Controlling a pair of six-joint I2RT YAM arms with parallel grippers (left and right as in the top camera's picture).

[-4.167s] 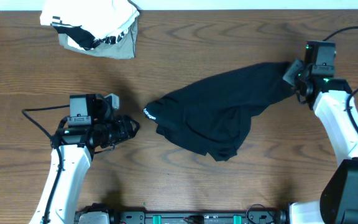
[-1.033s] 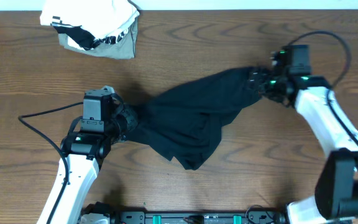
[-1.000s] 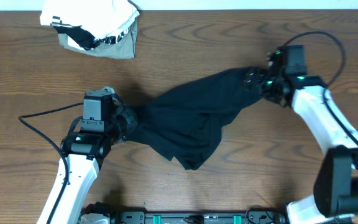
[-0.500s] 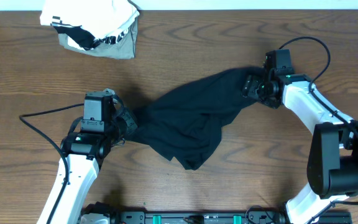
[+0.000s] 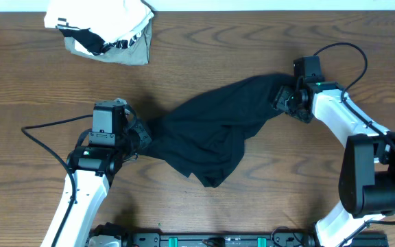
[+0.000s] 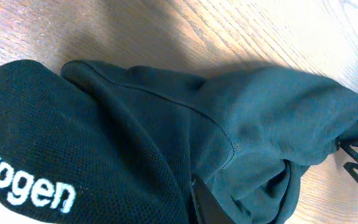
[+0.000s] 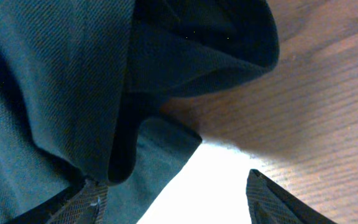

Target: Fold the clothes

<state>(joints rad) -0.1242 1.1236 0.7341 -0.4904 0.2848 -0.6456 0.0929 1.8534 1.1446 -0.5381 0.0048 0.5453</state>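
The clothes [image 5: 211, 130] are a black garment lying crumpled across the middle of the table, stretched from lower left to upper right. My left gripper [image 5: 141, 134] is shut on its left end. In the left wrist view the black fabric [image 6: 166, 118] covers the jaws, white logo letters [image 6: 30, 193] show at the lower left, and one dark finger [image 6: 202, 200] pokes out. My right gripper [image 5: 284, 101] stands open at the garment's right end. In the right wrist view the fabric [image 7: 55, 74] drapes over the left fingertip [image 7: 82, 202], and the right fingertip [image 7: 272, 199] is over bare wood.
A white-and-grey bundle with striped trim [image 5: 101, 31] lies at the far left corner. The table's back edge [image 5: 252, 8] runs along the top. Cables trail from both arms, one at the left [image 5: 46, 127] and one at the right [image 5: 352, 51].
The right arm has swung left and brought its open gripper up to the garment's right end, with the jaws much wider. The left gripper has shut on the garment's left end, which has shifted left.
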